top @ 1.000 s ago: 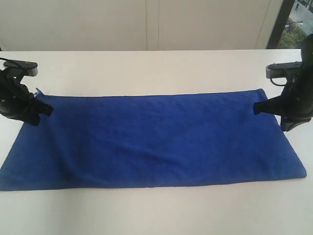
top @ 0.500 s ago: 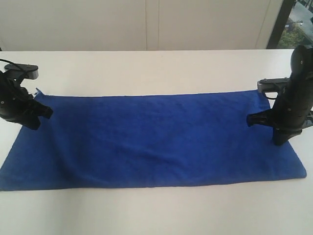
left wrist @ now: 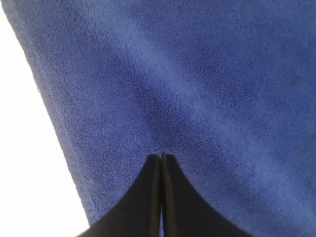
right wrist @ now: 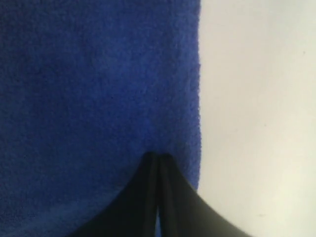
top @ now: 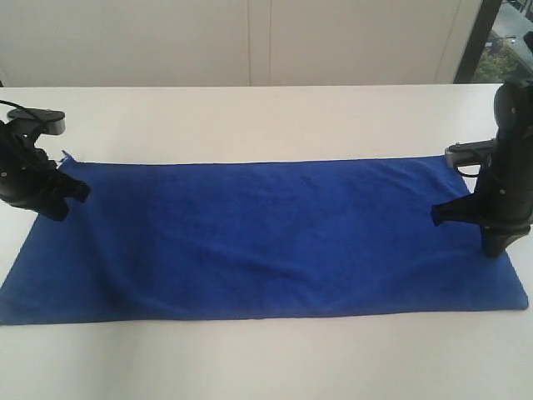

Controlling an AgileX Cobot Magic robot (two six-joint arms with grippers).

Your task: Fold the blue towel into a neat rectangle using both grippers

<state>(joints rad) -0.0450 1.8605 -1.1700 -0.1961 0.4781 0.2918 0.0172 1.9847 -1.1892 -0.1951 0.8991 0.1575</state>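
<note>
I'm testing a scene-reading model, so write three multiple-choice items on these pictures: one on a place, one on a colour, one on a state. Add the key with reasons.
1. Where is the right gripper?
A. at the left end of the blue towel
B. at the towel's right end
C. off the towel, in the middle of the table

2. What colour is the table?
A. black
B. green
C. white

3. How does the towel lie?
A. spread out full length, unfolded
B. folded in half
C. rolled up

Key:
1 B, the exterior view shows it at the towel's right short edge.
2 C, the bare top around the towel is white.
3 A, the towel stretches from one gripper to the other with no fold in it.
</note>
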